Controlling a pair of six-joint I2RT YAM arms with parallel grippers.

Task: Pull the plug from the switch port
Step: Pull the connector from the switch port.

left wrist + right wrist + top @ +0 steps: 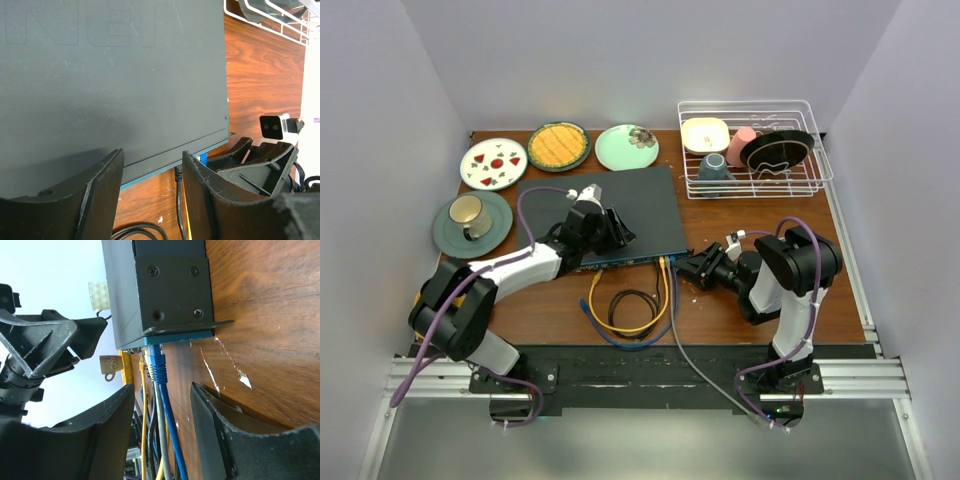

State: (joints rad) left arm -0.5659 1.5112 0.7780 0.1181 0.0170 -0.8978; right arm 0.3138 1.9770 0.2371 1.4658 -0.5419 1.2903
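Observation:
The switch (630,205) lies flat mid-table, its blue front edge (635,261) facing the arms. My left gripper (152,172) is open, its fingers hovering above the switch's top, with nothing between them. In the top view the left gripper (617,238) rests over the switch's front left part. At the switch's front right corner (172,295), a blue plug (158,362) sits in a port beside grey and yellow ones. My right gripper (162,407) is open, and the blue, grey and yellow cables run between its fingers untouched.
Three plates (558,146) and a cup on a saucer (472,220) stand at the back left. A white dish rack (756,150) with crockery is at the back right. Coiled yellow, black and blue cables (630,312) lie in front of the switch.

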